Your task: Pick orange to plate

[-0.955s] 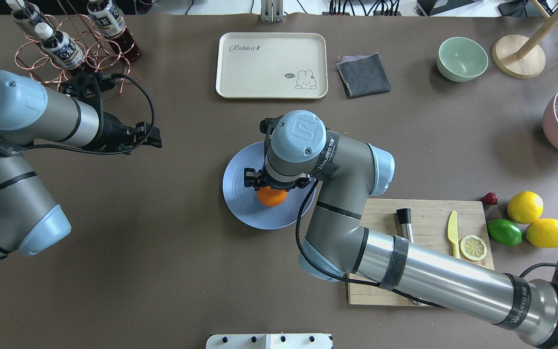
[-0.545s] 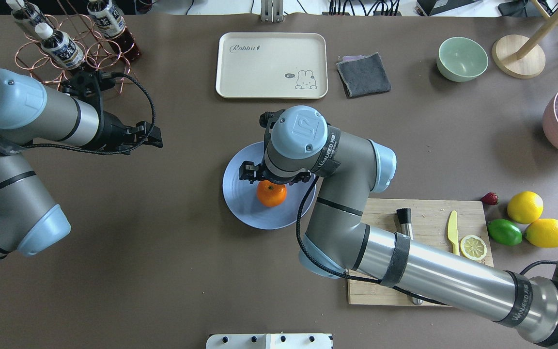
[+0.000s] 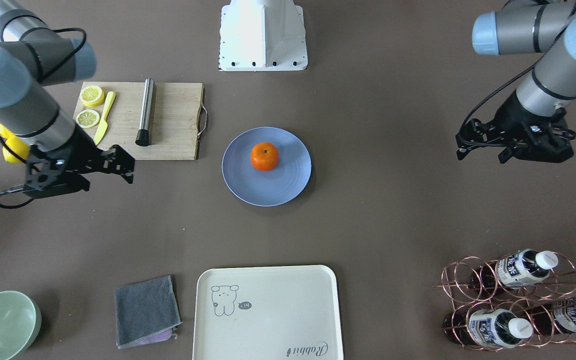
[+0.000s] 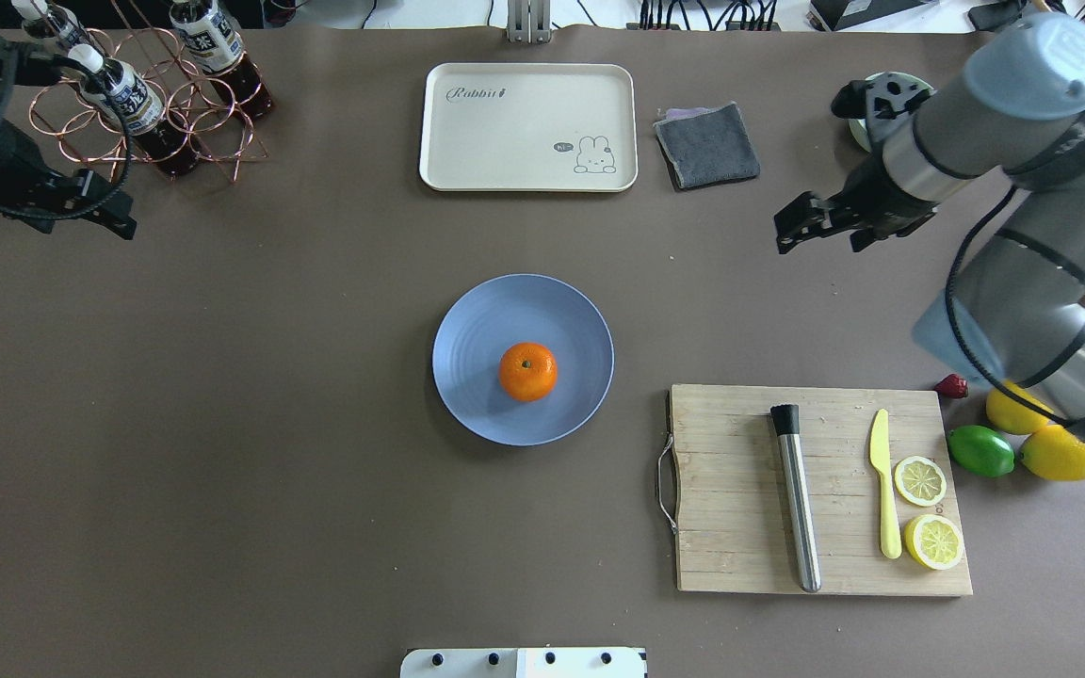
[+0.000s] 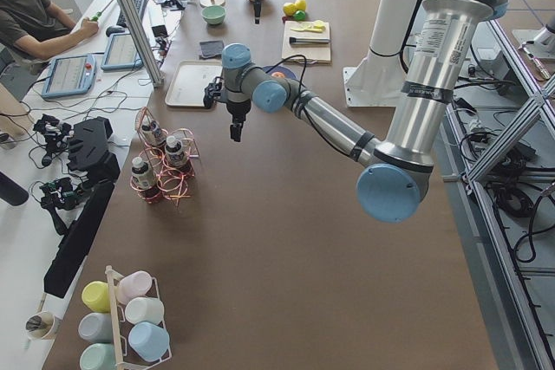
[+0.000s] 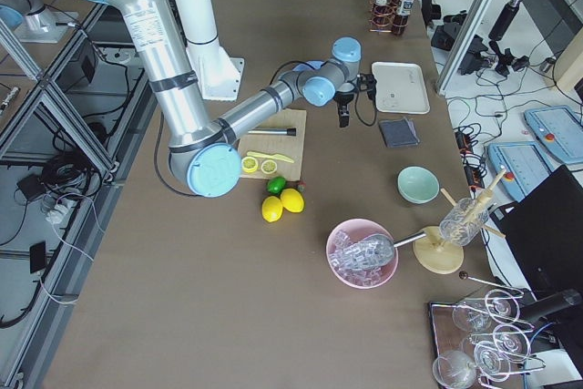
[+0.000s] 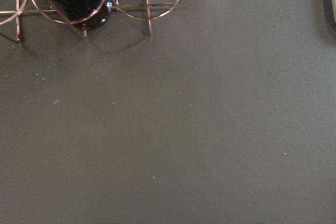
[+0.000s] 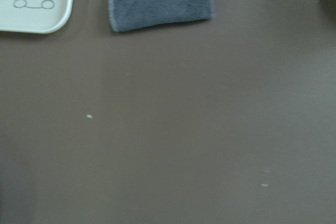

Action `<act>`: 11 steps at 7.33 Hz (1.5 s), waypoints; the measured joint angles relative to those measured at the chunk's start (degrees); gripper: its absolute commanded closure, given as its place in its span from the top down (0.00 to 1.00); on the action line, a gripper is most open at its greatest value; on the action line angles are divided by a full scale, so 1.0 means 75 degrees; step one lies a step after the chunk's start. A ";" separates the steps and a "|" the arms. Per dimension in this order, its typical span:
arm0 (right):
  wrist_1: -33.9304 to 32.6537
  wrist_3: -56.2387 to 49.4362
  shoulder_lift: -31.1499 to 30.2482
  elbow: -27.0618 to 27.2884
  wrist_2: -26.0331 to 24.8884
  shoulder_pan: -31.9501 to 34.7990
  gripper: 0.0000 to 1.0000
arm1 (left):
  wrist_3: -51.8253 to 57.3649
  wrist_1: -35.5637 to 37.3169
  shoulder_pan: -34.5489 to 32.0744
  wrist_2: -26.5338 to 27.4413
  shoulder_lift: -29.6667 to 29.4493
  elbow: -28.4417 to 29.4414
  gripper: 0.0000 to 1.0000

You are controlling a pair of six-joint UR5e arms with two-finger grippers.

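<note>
The orange sits alone near the middle of the periwinkle-blue plate, stem dot up; the front view shows the same orange on the plate. My right gripper hangs open and empty above the table, far right of the plate and in front of the grey cloth; it is also in the front view. My left gripper is open and empty at the far left beside the bottle rack, seen from the front too. Neither wrist view shows fingers or the orange.
A wooden cutting board with a metal rod, yellow knife and lemon slices lies right of the plate. Lemons and a lime sit beyond it. Cream tray, grey cloth and copper bottle rack line the far edge.
The right gripper has let go of the orange, leaving it on the plate, and pulled away to the far right. The left arm has drawn back toward the bottle rack.
</note>
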 measured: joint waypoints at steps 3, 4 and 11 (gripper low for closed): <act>-0.0200 -0.4272 -0.2201 -0.0275 0.1039 0.2645 1.00 | 0.2151 0.0026 -0.1469 -0.0567 0.1317 0.0072 0.97; -0.0509 -0.5413 -0.2457 -0.0588 0.1085 0.3314 1.00 | 0.2602 -0.0060 -0.1776 -0.0577 0.1715 0.0137 0.97; -0.1775 -0.7660 -0.2308 -0.1659 0.0799 0.4701 1.00 | 0.3175 -0.0538 -0.2540 -0.0389 0.2124 0.1135 0.97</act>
